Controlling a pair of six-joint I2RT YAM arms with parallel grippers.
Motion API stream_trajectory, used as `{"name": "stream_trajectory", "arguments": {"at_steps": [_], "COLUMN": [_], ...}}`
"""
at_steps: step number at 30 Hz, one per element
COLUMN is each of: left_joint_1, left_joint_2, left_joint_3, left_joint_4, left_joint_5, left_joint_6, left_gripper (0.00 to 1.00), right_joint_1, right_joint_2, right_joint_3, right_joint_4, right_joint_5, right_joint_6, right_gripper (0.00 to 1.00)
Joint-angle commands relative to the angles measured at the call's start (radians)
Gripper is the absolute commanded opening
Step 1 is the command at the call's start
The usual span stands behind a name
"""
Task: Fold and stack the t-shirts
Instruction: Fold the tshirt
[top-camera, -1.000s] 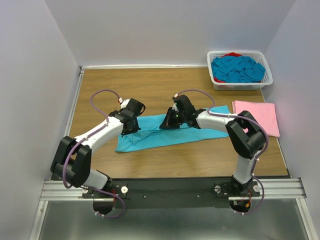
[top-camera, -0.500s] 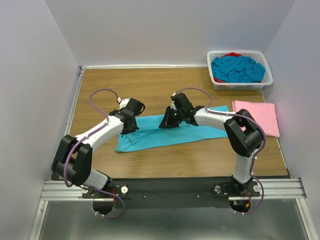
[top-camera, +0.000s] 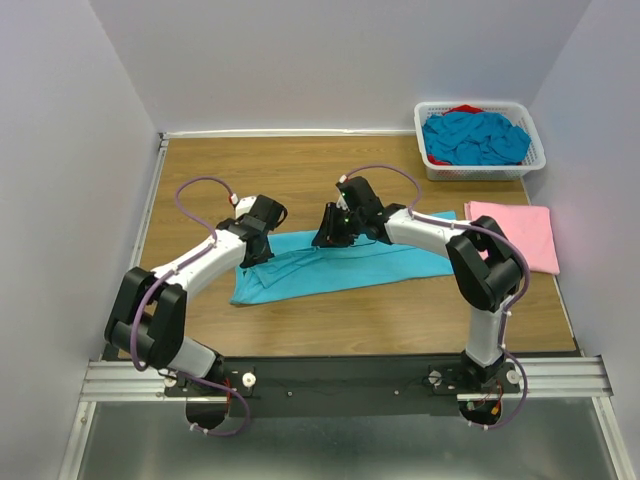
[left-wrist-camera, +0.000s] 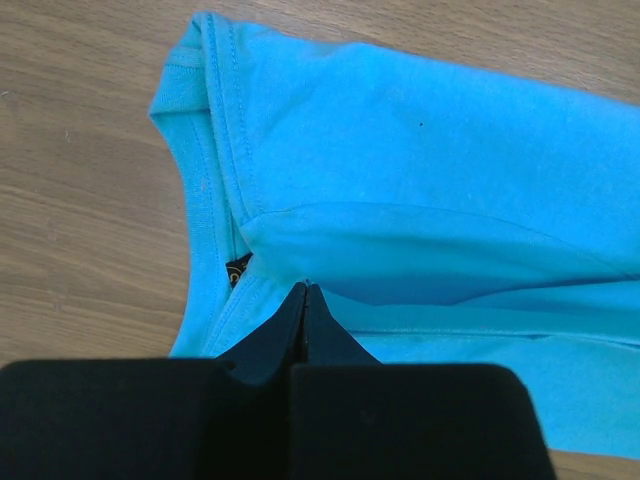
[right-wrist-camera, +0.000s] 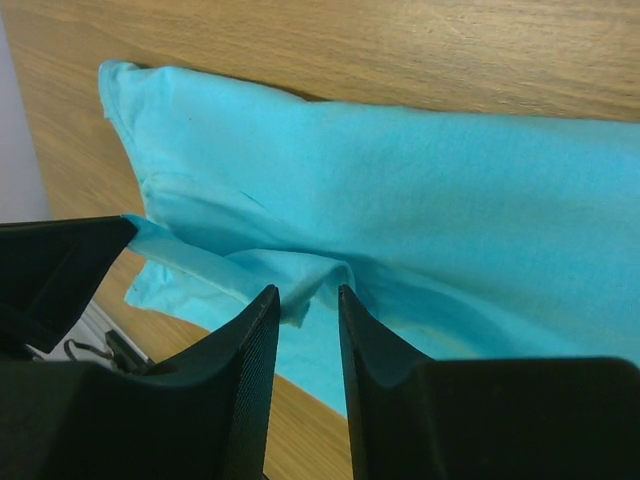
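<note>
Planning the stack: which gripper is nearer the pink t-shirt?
Right. The right gripper is over the turquoise t-shirt, left of the pink t-shirt; the left gripper is farther left.

You're seeing a plain turquoise t-shirt (top-camera: 330, 270), a pale pink t-shirt (top-camera: 515, 232), a white lattice basket (top-camera: 482, 171) and a brown wood-grain worktop (top-camera: 290, 170).

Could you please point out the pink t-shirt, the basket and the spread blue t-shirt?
Pink t-shirt (top-camera: 525, 232): top view, its middle.
Basket (top-camera: 478, 172): top view, front wall.
Spread blue t-shirt (top-camera: 340, 270): top view, lower middle.
</note>
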Motion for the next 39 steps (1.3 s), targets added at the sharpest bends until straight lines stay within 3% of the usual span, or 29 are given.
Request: {"name": "stream_trajectory", "arguments": {"at_steps": [1,3,13,16,17,20,21,23,28,34,39], "left_joint_1": [0.012,0.018,0.035,0.035,0.035,0.037,0.035,0.035,0.035,0.034,0.035], "left_joint_2": [0.016,0.019,0.041,0.035,0.029,-0.01,-0.023,-0.065,-0.17,-0.246,-0.168], "left_joint_3": [0.011,0.011,0.017,0.02,0.022,0.023,0.022,0.015,-0.032,-0.172,-0.242], "left_joint_4": [0.02,0.02,0.03,0.025,0.022,0.001,-0.006,-0.027,-0.046,0.039,0.132], "left_joint_5": [-0.048,-0.051,-0.059,-0.059,-0.057,-0.067,-0.08,-0.097,-0.048,0.116,0.203], "left_joint_6": [0.005,0.005,0.01,0.01,0.01,0.007,0.001,-0.005,-0.028,-0.07,-0.075], "left_gripper": [0.0,0.0,0.0,0.16,0.3,0.56,0.69,0.76,0.75,0.56,0.47], "right_joint_1": [0.005,0.002,-0.036,-0.063,-0.069,-0.101,-0.109,-0.121,-0.122,-0.122,-0.122], "right_joint_2": [-0.053,-0.072,-0.151,-0.184,-0.196,-0.242,-0.253,-0.286,-0.335,-0.366,-0.365], "right_joint_3": [0.01,0.007,-0.054,-0.096,-0.111,-0.172,-0.188,-0.226,-0.283,-0.335,-0.344], "right_joint_4": [-0.037,-0.045,-0.05,-0.053,-0.053,-0.063,-0.072,-0.089,-0.154,-0.188,-0.209], "right_joint_5": [0.076,0.098,0.124,0.135,0.144,0.171,0.178,0.21,0.282,0.345,0.34], "right_joint_6": [-0.059,-0.08,-0.131,-0.157,-0.166,-0.206,-0.229,-0.269,-0.333,-0.375,-0.393], "right_gripper": [0.38,0.43,0.43,0.43,0.43,0.43,0.43,0.43,0.43,0.43,0.43]}}
